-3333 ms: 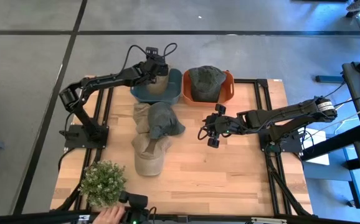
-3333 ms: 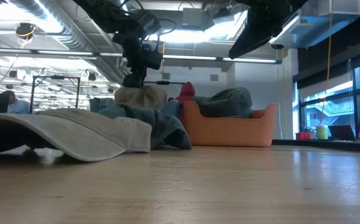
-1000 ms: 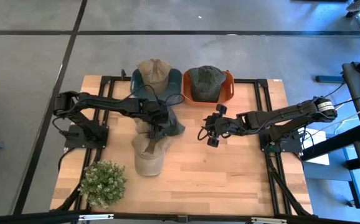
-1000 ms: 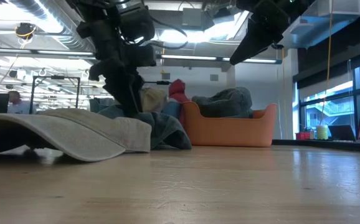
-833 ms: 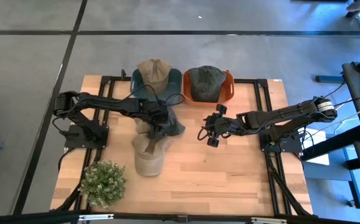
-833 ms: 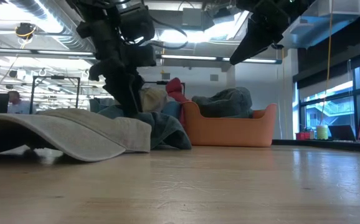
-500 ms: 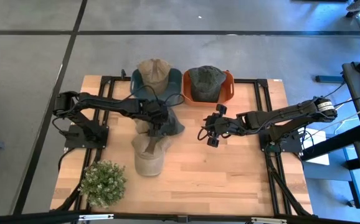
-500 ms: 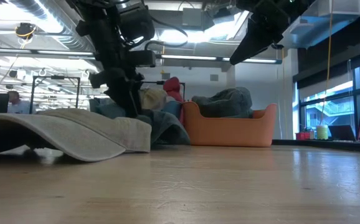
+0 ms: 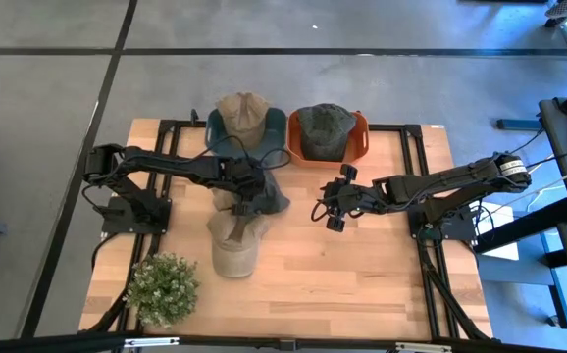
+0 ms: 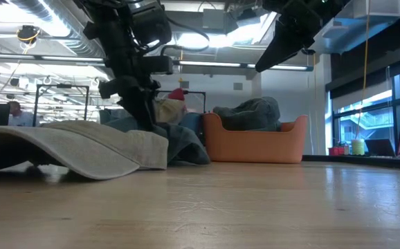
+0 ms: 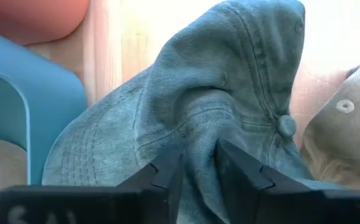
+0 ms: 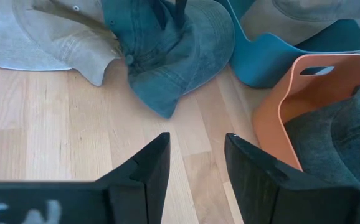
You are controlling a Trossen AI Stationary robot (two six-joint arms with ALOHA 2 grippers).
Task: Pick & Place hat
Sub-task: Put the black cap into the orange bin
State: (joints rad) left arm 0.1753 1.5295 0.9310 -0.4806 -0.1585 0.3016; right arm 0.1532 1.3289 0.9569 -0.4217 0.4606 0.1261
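The blue-green cap [image 11: 230, 106] is pinched at a crown fold by the left gripper [image 11: 198, 168], presumably for lifting toward the blue bin [image 9: 276, 127] at the worktop's far edge. The right gripper [image 12: 195, 162] hovers spread nearby.

Blue-green denim cap [image 11: 230, 118], crumpled, on the wooden table.
Fold of its crown pinched between the jaws of the left gripper [image 11: 198, 171], brim lying beyond them.

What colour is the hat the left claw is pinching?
Faded blue-green denim hat, pinched by the left gripper; clearest in the left wrist view.
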